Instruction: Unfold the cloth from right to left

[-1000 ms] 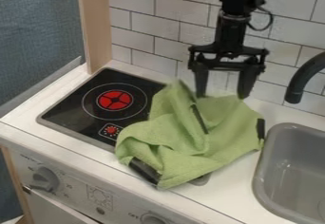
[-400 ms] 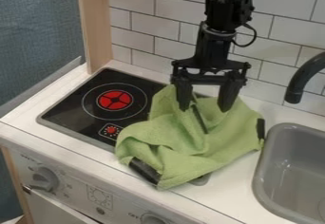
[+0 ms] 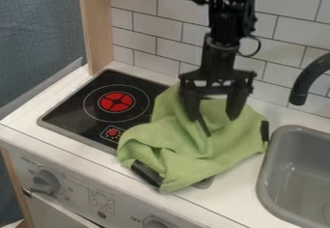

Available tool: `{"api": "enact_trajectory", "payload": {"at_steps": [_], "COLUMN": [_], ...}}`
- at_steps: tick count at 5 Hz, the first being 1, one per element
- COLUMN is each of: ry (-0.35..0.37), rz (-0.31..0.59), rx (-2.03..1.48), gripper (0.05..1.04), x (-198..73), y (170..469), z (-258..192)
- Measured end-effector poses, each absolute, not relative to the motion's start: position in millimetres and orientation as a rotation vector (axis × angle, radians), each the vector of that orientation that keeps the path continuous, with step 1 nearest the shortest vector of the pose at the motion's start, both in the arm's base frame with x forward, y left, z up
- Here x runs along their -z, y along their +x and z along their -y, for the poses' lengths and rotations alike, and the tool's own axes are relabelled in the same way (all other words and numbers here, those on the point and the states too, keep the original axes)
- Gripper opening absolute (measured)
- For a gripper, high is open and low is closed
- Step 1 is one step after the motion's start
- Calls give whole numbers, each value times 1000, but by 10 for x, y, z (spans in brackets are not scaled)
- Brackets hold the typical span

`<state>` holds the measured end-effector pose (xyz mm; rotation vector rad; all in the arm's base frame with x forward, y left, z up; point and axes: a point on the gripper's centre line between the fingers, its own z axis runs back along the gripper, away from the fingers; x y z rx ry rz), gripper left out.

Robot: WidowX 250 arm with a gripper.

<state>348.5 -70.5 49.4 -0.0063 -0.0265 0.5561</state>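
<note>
Dropped the arm (image 3: 222,43) lower than a moment ago, leaving the rumpled green cloth (image 3: 177,145) unmoved across the counter (image 3: 238,191) and the stove (image 3: 67,108). Ran out of view at the top, and held one fingertip (image 3: 194,114) above a dark strip (image 3: 205,127) on the cloth. Hung nearly upright over the cloth, with the gripper (image 3: 213,119) spread wide, holding nothing.

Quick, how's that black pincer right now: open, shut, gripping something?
Pincer: open, its fingers apart over the green cloth, not closed on it.
</note>
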Motion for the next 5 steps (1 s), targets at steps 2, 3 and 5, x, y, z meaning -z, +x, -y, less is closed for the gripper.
{"api": "enact_trajectory", "payload": {"at_steps": [2, 3, 5], "ry": [-19, -14, -8], "rz": [1, 10, 19], "rx": [-529, -534, -551], "gripper": [938, 632, 136], "x": [-410, -413, -410], "y": [3498, 3512, 3520], "z": [744, 734, 720]}}
